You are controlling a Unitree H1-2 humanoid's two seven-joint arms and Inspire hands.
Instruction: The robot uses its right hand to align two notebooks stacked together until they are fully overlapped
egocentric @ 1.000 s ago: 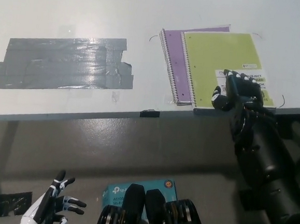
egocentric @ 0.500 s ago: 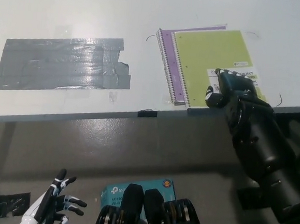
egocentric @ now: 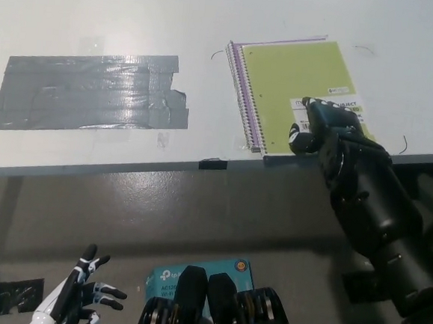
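Lime-green cover of the top notebook lies flat on the pale surface, directly beyond and to the left of the black right hand. Under it a purple notebook shows only as a thin strip along the far edge and along the spiral side, away from the hand; the two sit almost fully overlapped. Both spiral bindings run side by side on the edge farthest from the hand's palm.

The right hand rests on the near corner of the green cover, over a white printed label, at the lip of the surface. Its fingers look curled and pressed down on the cover rather than wrapped around anything; the view is dark there, so how tightly they are drawn together I cannot tell.

Well to the left of that hand, a patch of grey tape is stuck flat on the surface. A small black tab sits on the near edge, between the tape and the notebooks.

The white left hand hangs low at the bottom left, below the surface, fingers spread, holding nothing. Just beside it, a teal box lies on the floor.
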